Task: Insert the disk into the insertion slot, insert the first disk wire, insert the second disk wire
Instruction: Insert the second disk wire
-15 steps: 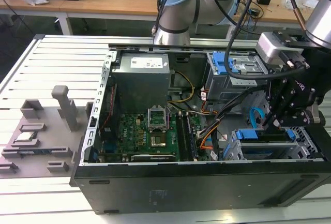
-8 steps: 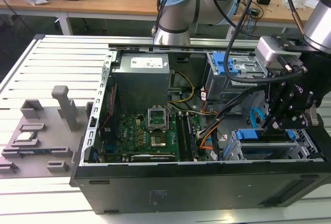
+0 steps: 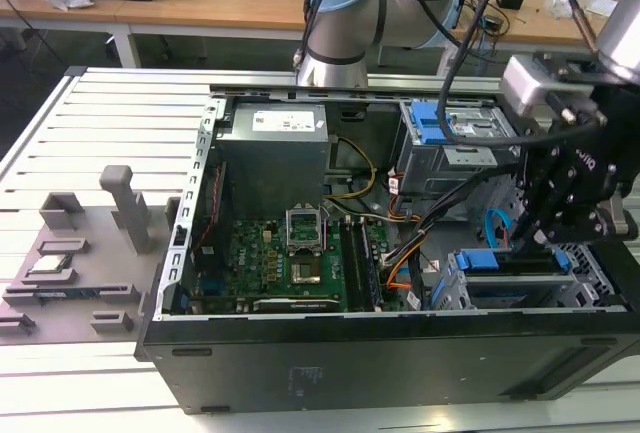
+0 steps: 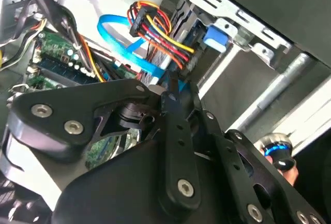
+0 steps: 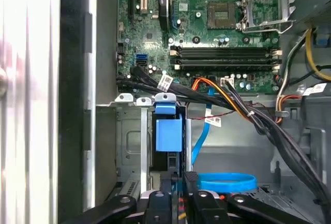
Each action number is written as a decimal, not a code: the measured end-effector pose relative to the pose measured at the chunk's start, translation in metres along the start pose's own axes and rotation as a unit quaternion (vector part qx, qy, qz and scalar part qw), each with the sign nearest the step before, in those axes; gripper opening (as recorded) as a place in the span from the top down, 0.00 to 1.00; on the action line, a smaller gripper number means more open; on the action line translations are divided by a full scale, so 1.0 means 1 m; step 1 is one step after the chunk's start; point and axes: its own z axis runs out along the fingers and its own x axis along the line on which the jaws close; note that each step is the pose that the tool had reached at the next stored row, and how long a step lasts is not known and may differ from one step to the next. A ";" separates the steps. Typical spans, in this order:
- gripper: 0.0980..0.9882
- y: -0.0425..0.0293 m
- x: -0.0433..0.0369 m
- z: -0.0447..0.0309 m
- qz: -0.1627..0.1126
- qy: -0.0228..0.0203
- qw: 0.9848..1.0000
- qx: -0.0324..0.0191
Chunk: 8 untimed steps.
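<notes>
Black linkage gripper (image 5: 178,182): jaws closed narrow at thin light-blue flat cable (image 4: 121,45); keep connector square to silver blue-framed disk (image 5: 168,133).

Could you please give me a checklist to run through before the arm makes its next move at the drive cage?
1. The disk sits inside the insertion slot: ok.
2. The gripper hangs at the slot's cable end: ok.
3. The second disk wire loops close beside the gripper: ok.
4. The wire bundle crowds the gripper in the second wrist view: not ok.
5. Any wire plugged into the disk: cannot tell.
</notes>
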 end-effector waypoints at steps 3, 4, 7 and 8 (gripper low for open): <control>0.93 0.0011 -0.0021 -0.0218 0.000 0.000 1.000 0.000; 0.99 0.0013 -0.0020 -0.0268 0.000 0.000 1.000 0.000; 0.99 0.0016 -0.0017 -0.0336 0.000 0.000 1.000 0.000; 0.99 0.0016 -0.0017 -0.0339 0.000 0.000 1.000 0.000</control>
